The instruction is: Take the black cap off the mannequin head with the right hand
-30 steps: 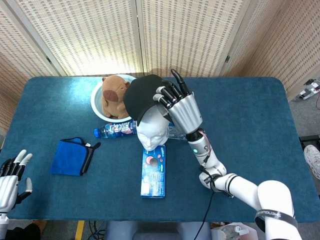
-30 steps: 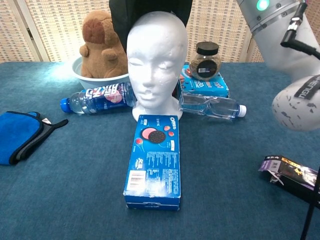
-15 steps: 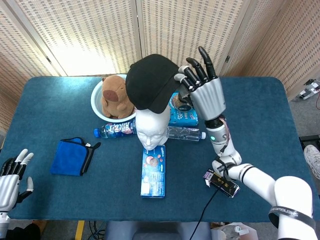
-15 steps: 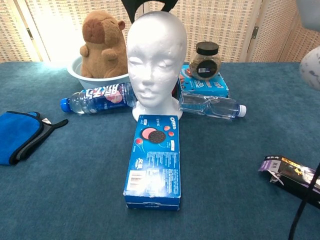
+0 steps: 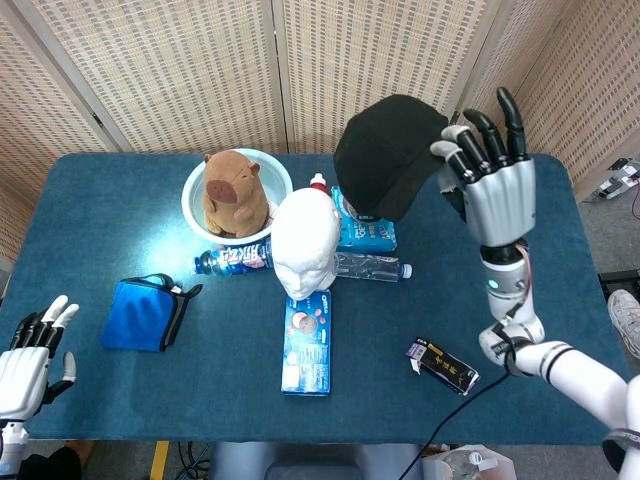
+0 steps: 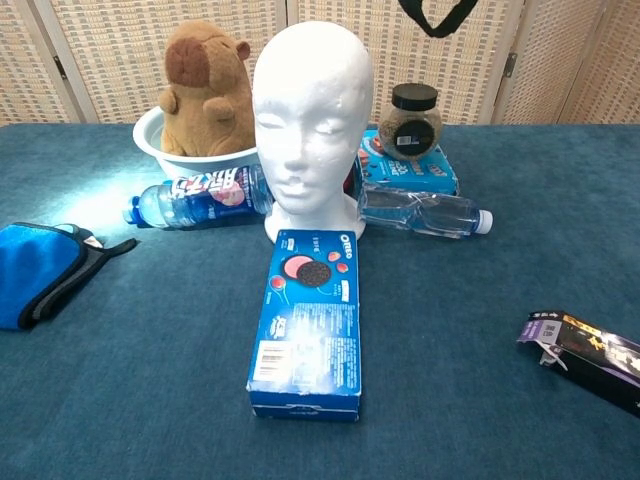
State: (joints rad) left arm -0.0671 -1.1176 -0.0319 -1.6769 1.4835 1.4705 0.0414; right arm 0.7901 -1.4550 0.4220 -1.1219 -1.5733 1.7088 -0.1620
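Observation:
The white mannequin head [image 5: 304, 240] [image 6: 312, 120] stands bare at the table's middle. The black cap [image 5: 388, 155] hangs in the air to its right, above the blue boxes, held by my right hand [image 5: 487, 170], whose thumb side grips the cap's edge while the other fingers point up. Only the cap's lowest edge [image 6: 437, 16] shows at the top of the chest view. My left hand [image 5: 28, 355] hovers at the near left edge, fingers apart, holding nothing.
A white bowl [image 5: 193, 190] with a brown capybara plush [image 5: 232, 192] stands behind the head. Two bottles [image 5: 228, 261] [image 5: 370, 266], an Oreo box [image 5: 308, 342], a blue box with a jar [image 6: 412, 108], a blue pouch [image 5: 146, 312] and a dark packet [image 5: 444, 365] lie around.
My right hand lifted the cap off the mannequin head, then carried it up and to the right. The head is bare now. The left hand barely moved.

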